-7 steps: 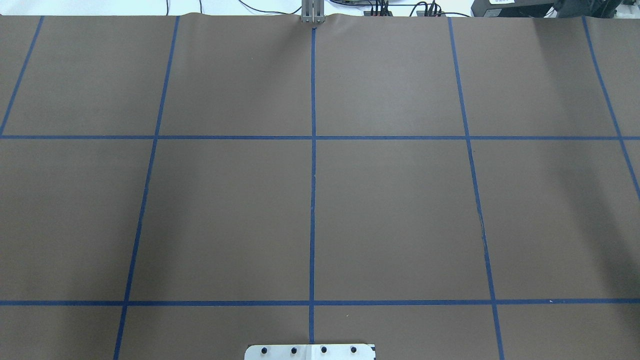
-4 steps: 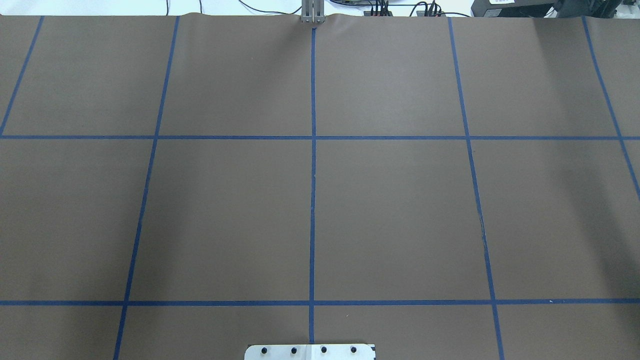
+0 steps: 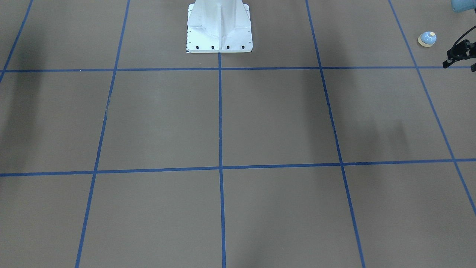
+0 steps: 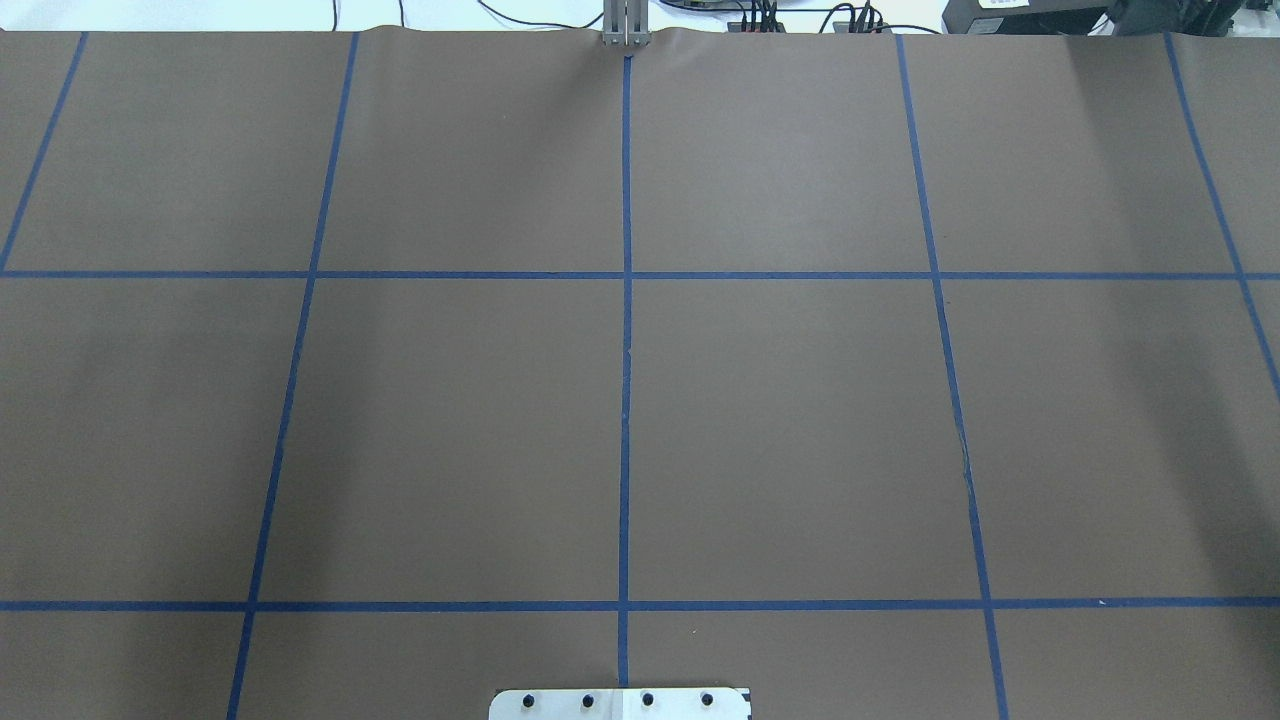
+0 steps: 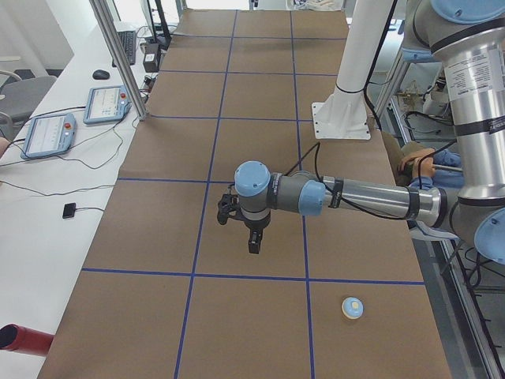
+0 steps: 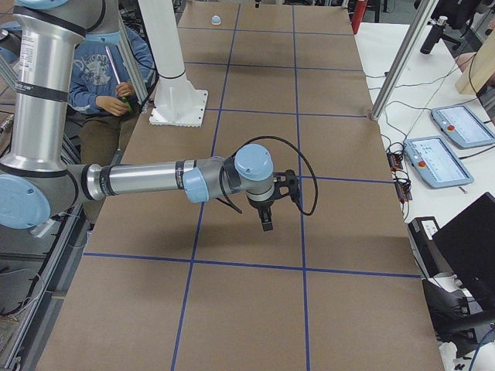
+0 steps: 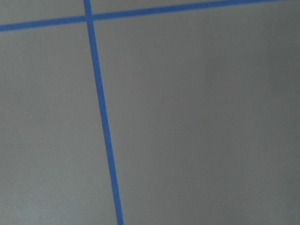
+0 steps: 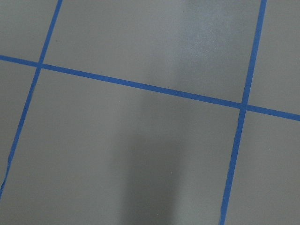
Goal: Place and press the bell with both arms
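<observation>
The bell [image 3: 427, 38], with a light blue dome and a cream button, stands upright on the brown table near the robot's left end. It also shows in the exterior left view [image 5: 353, 307] and, far off, in the exterior right view [image 6: 216, 19]. My left gripper [image 5: 253, 245] hangs above the table, apart from the bell; only a black part of it shows at the front view's right edge [image 3: 459, 54], and it is open. My right gripper [image 6: 267, 222] hangs above the table's other half, far from the bell, and it is open too. Both wrist views show only table and blue tape.
The white pedestal [image 3: 219, 26] stands at the robot's side of the table. A seated person [image 6: 108, 77] is behind it. Control tablets [image 5: 51, 130] lie on the white side bench, and a metal post [image 5: 118, 55] stands at the table's edge.
The overhead view shows only bare table in all three frames. Only the faint shadows at its left and right sides shift slightly.
</observation>
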{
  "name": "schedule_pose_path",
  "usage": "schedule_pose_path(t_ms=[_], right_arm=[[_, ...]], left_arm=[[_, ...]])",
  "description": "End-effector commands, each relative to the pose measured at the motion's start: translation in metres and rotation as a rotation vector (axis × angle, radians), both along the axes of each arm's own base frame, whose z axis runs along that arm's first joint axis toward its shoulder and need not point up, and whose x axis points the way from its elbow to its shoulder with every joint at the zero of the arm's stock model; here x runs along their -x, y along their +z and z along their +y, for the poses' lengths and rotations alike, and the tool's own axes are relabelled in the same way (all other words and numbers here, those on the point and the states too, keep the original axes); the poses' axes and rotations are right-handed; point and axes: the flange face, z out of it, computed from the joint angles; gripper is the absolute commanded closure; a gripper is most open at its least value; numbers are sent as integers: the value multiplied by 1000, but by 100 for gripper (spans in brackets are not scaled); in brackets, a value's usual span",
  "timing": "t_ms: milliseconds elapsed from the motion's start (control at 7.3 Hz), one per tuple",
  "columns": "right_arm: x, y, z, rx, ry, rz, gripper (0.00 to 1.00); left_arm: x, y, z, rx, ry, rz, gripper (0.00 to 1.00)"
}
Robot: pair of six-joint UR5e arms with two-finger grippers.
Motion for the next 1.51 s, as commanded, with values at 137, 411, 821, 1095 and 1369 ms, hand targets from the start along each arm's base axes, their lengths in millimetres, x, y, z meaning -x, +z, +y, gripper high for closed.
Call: schedule_pose_path(t_ms=[137,411,821,1095,1369], right_arm=[[26,-9,-3,44,11,-31,0],[34,-13,-2,8,-4,-39,0],[36,-15,0,-27,-10,-44,0],[38,-18,0,-44,-19,-46,0],[42,-19,4,-81,-28,-52,0]], left_arm=[[-21,88,31,77,112,-65,0],[-39,113,58,144,190,-93,0],[-22,143,109,224,219,-115,0],[-7,158,146,171,354,-81,0],[-20,159,150,179,414,-88,0]])
